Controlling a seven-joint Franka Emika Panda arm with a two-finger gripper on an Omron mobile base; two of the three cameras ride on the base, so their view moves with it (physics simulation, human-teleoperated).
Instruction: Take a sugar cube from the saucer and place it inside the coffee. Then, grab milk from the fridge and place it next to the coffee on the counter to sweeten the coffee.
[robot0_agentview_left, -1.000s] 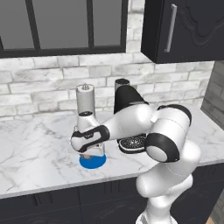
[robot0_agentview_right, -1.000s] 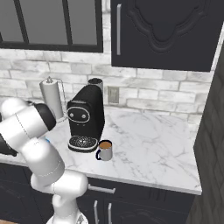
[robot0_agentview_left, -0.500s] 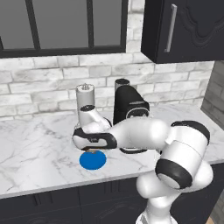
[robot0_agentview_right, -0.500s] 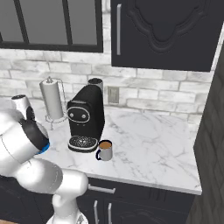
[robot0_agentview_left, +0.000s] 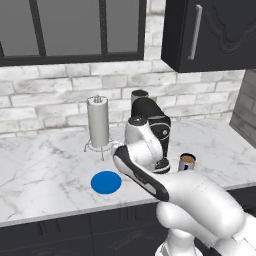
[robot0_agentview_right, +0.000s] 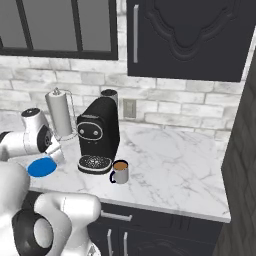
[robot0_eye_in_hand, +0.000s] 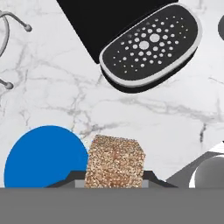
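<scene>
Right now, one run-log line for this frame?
phase: carrying | gripper: shut on sugar cube, lifted | saucer: bare | coffee: beside the coffee machine, no cube yet

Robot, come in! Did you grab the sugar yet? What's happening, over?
Fingers shut on the sugar cube, lifted off the saucer. Coffee waiting beside the coffee machine. Nothing seen blocking the way, over.

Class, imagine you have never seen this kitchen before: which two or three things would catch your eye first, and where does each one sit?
In the hand view, the tan-brown sugar cube looms large, held in the claw just off the bright blue saucer, above the marbled counter. On the counter, the black coffee machine stands before the brick wall, with the coffee at its right front. The paper towel holder stands behind the saucer.
</scene>
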